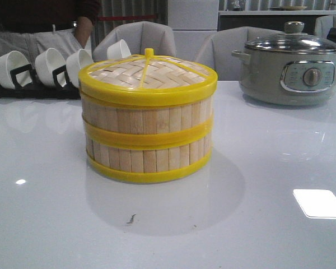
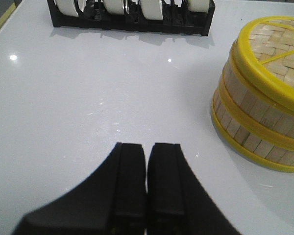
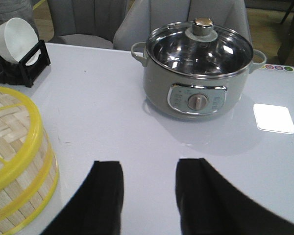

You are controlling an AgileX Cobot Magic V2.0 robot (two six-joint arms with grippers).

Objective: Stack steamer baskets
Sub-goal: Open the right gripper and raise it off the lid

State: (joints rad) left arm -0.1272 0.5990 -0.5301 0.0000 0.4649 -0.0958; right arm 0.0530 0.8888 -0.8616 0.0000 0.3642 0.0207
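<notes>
Steamer baskets [image 1: 148,140] stacked, lid [image 1: 147,75] on, contents hidden; left hand [image 2: 147,183] clenched, right hand [image 3: 149,196] released.

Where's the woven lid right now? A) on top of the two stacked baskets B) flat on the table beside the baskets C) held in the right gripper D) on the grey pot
A: in the front view the lid caps the two stacked steamer baskets, with neither gripper touching it.
</notes>
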